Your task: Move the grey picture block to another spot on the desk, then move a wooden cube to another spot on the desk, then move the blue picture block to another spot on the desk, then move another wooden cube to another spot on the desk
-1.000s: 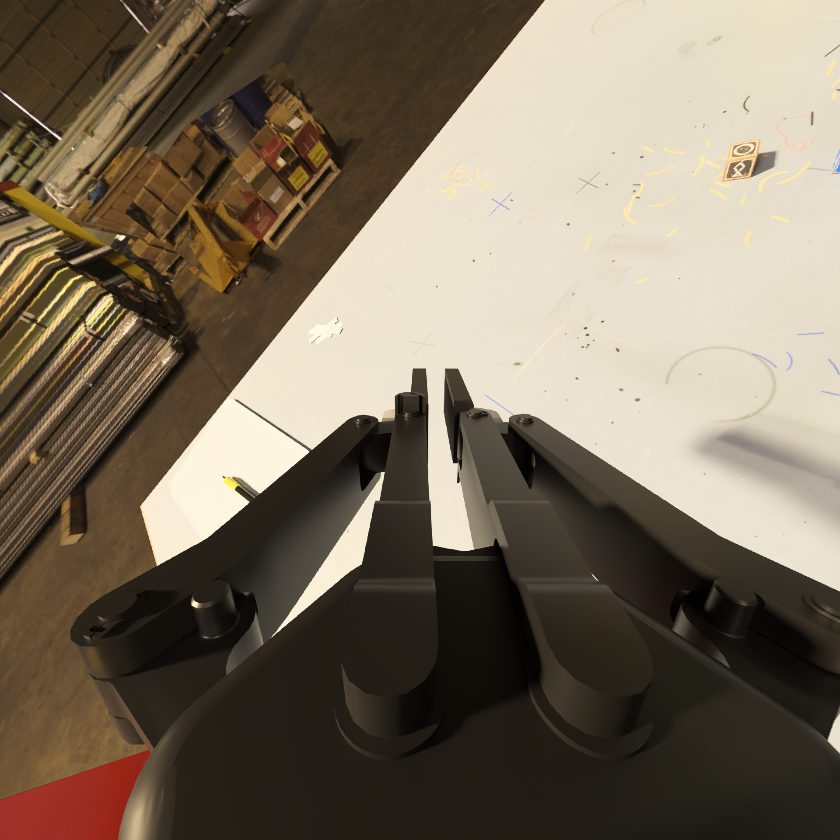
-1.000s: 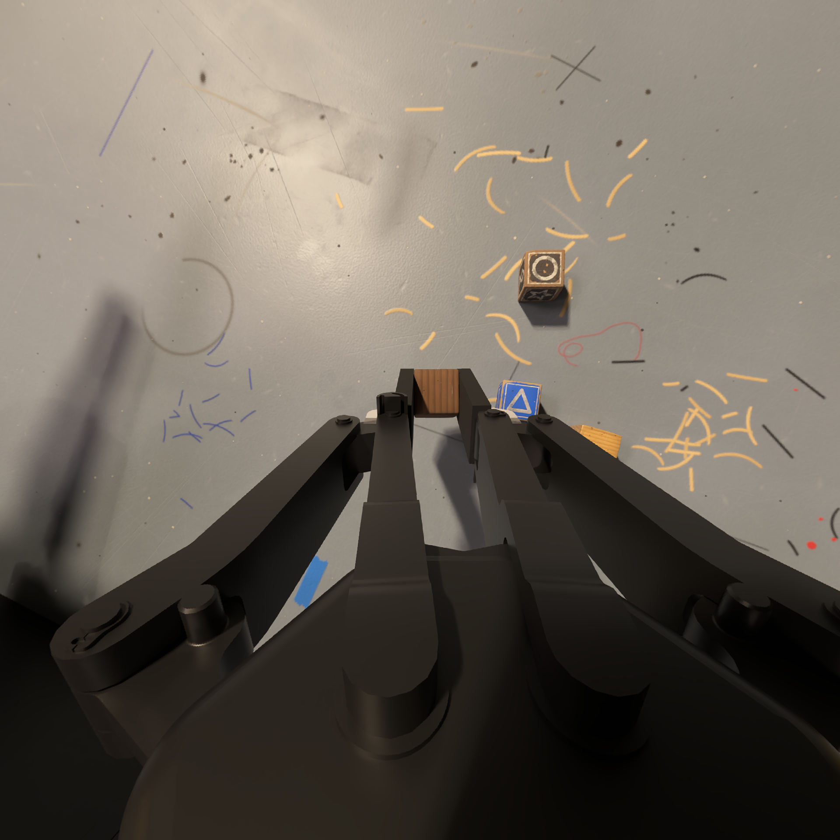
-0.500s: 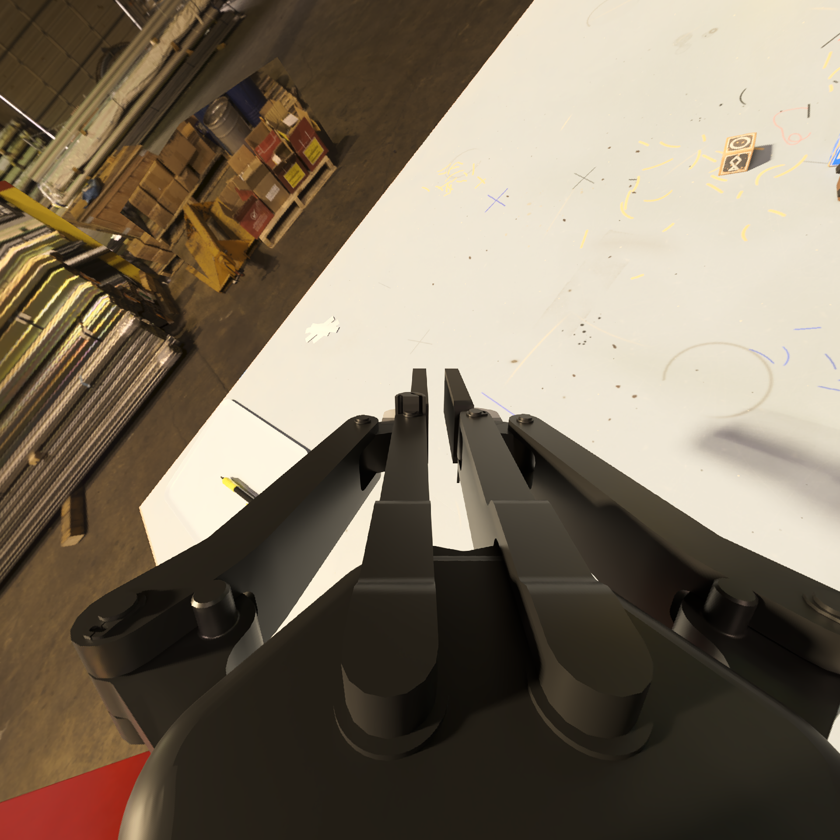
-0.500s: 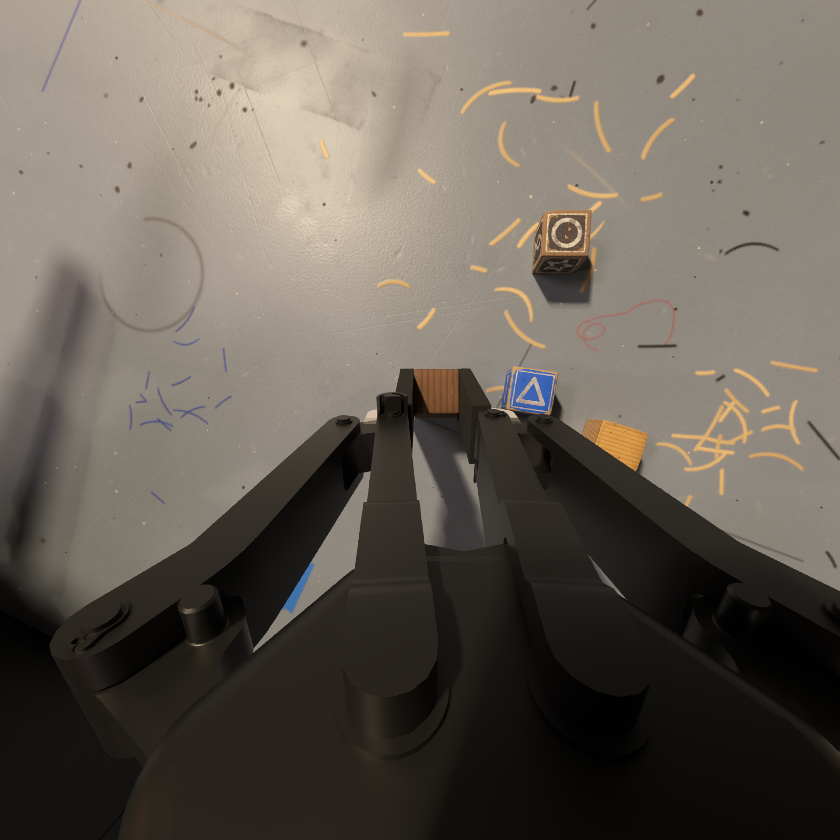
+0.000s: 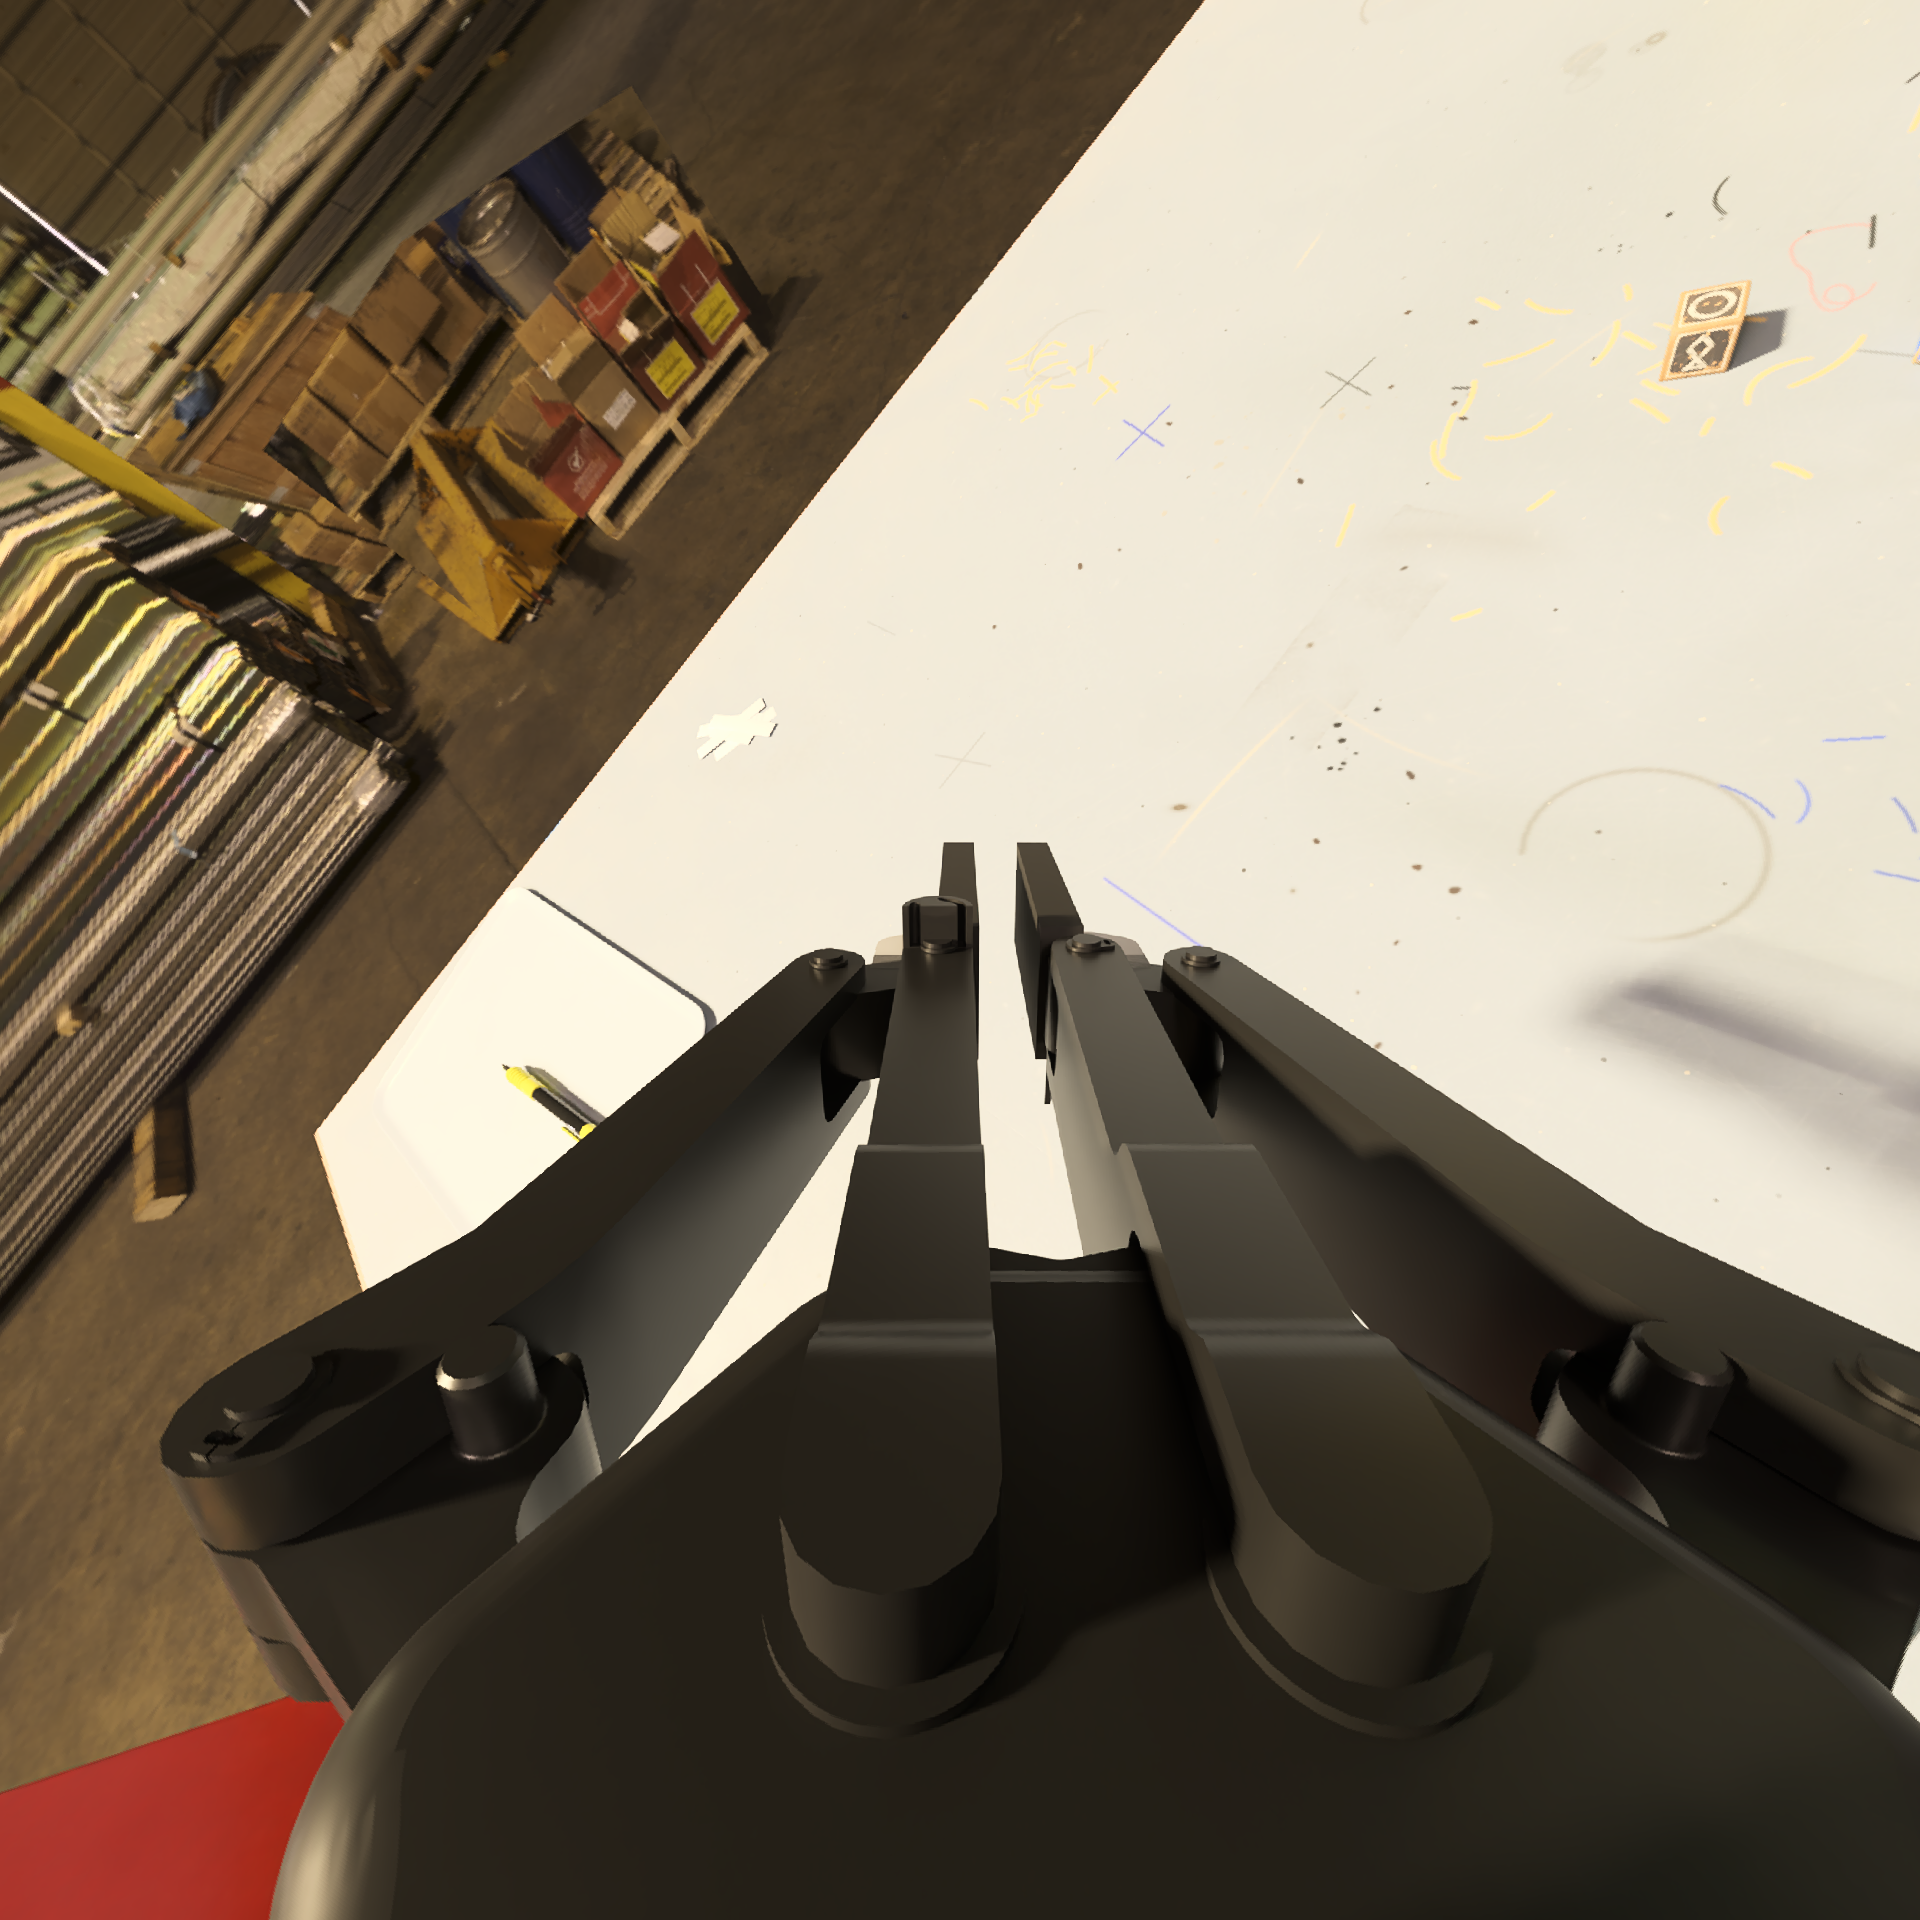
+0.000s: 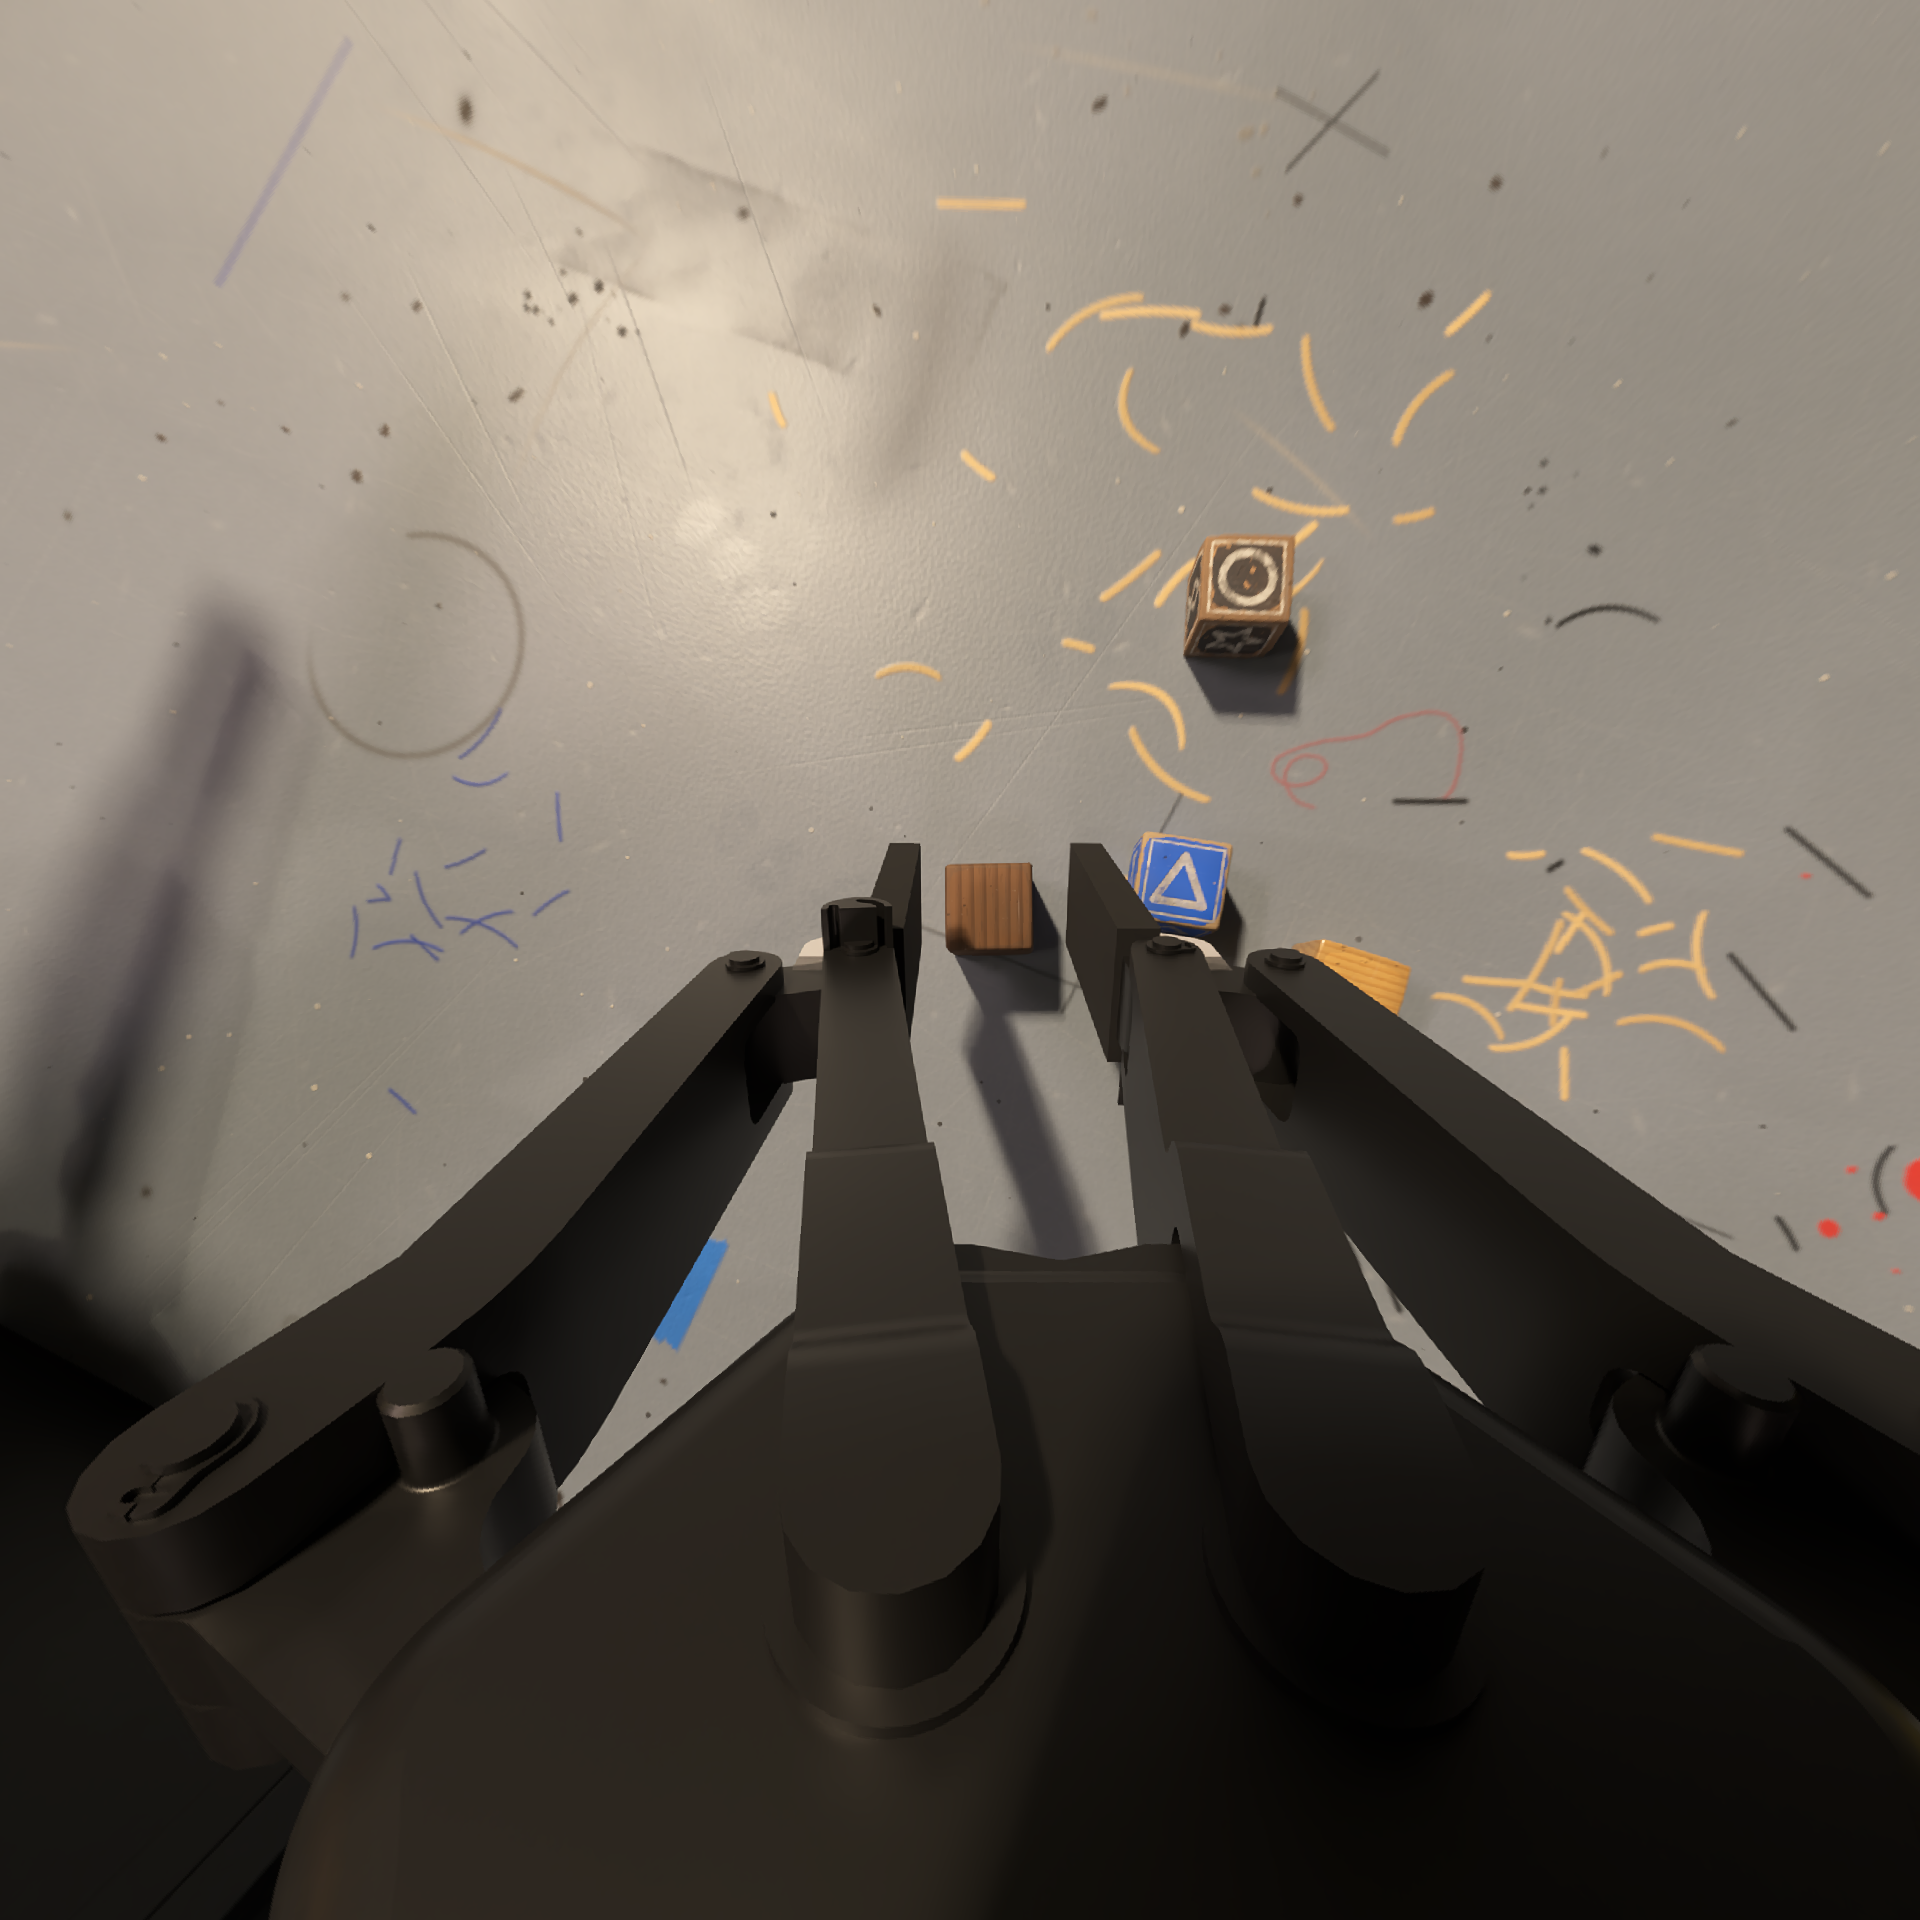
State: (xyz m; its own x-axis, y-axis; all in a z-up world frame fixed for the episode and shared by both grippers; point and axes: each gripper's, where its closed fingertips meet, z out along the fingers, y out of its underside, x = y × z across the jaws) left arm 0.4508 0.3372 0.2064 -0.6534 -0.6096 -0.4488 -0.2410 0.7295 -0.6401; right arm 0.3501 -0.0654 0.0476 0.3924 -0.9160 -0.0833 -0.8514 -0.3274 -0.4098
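Observation:
In the right wrist view, my right gripper point(image 6: 992, 883) is open over the desk. A brown wooden cube point(image 6: 987, 907) sits between its fingers with a gap on each side. The blue picture block point(image 6: 1182, 881) stands just right of the right finger. A lighter wooden cube point(image 6: 1356, 971) lies beside it, partly hidden by the gripper's linkage. The grey picture block point(image 6: 1242, 594) stands farther ahead; it also shows far off in the left wrist view point(image 5: 1704, 332). My left gripper point(image 5: 995, 862) is shut and empty above the desk near its left edge.
A white tray point(image 5: 488, 1039) with a yellow pen point(image 5: 545, 1096) lies at the desk's near-left corner. The desk edge point(image 5: 831, 540) runs diagonally, with warehouse floor beyond. A strip of blue tape point(image 6: 694, 1294) is stuck to the desk.
My right gripper has opened and let go of the brown wooden cube, which now sits free between the fingers. The left gripper has barely moved.

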